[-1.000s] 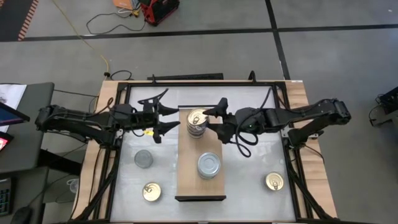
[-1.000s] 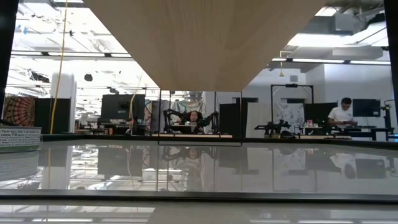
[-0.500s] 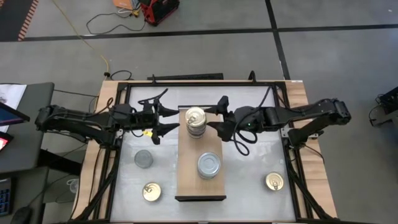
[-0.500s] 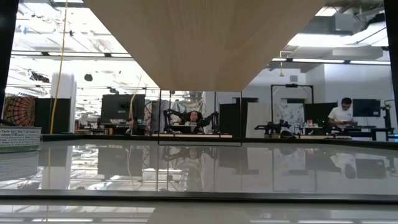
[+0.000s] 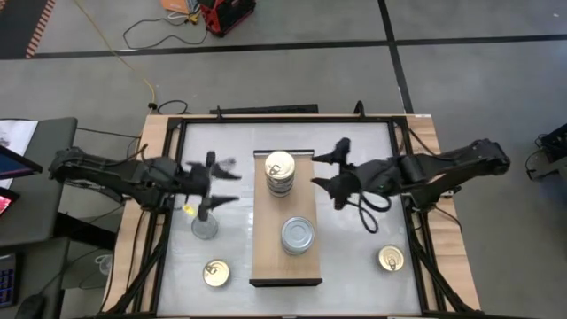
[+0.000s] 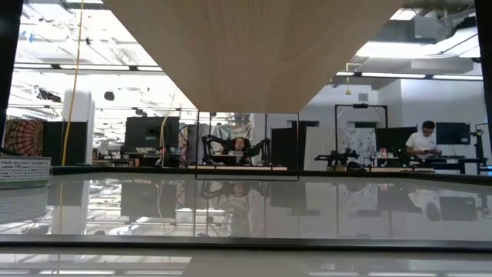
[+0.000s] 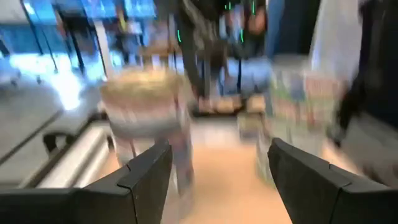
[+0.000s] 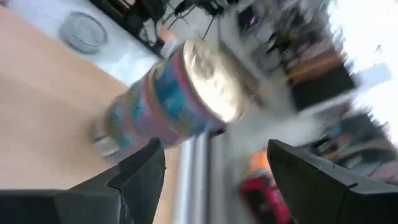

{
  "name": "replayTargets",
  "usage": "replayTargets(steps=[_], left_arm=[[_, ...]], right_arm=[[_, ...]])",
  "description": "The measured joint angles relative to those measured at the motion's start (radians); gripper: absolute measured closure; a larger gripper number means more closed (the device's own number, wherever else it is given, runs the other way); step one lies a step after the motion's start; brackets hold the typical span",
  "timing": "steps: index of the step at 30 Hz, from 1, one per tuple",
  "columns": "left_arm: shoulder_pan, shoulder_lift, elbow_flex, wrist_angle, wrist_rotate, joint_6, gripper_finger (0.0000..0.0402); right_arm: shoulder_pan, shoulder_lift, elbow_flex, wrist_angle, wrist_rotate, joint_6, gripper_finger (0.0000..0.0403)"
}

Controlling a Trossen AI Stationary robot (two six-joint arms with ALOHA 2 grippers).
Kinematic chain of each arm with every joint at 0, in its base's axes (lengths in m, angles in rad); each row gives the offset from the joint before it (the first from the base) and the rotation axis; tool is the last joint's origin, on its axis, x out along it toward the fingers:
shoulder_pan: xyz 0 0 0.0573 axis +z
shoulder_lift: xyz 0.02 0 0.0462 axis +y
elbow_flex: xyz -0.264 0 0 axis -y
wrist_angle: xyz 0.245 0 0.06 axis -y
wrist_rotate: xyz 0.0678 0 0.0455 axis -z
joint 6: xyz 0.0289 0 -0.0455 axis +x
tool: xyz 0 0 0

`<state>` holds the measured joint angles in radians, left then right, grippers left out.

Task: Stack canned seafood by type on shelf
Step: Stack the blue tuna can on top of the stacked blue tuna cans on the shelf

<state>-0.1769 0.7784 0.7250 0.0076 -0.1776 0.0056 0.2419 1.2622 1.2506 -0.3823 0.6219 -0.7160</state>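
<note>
Low view: person (image 6: pixel 421 138) (unseen overhead).

Shelf ends crowded, flanks open

On the shelf (image 5: pixel 266 257), a gold-lidded stack (image 5: pixel 280 173) and a silver-lidded stack (image 5: pixel 298 236) leave a gap between them. The worktop (image 5: pixel 363 239) holds a silver tin (image 5: pixel 205 227) and gold tin (image 5: pixel 215 272) on one side, one gold tin (image 5: pixel 391 259) on the other; both open tools, left tool (image 5: pixel 220 184) and right tool (image 5: pixel 330 171), stand clear of the shelf.
</note>
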Motion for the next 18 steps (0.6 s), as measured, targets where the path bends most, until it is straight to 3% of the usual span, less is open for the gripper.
replayTargets(steps=[3, 9, 13, 18], left_arm=[[-0.094, -0.004, 0.000, -0.190, -0.075, -0.034, 0.0156], [-0.183, 0.013, 0.000, -0.577, -0.158, -0.446, 0.0163], [-0.185, 0.030, -0.001, -0.795, -0.178, -0.610, 0.0164], [-0.184, 0.035, -0.001, -0.930, -0.203, -0.655, 0.0164]], right_arm=[[0.014, -0.037, 0.000, -0.158, 0.001, 0.266, 0.0088], [-0.017, -0.067, -0.011, -0.448, -0.045, 0.789, 0.0088], [-0.022, -0.064, -0.067, -0.505, -0.048, 0.911, 0.0088], [-0.010, -0.067, -0.159, -0.435, -0.048, 0.936, 0.0088]])
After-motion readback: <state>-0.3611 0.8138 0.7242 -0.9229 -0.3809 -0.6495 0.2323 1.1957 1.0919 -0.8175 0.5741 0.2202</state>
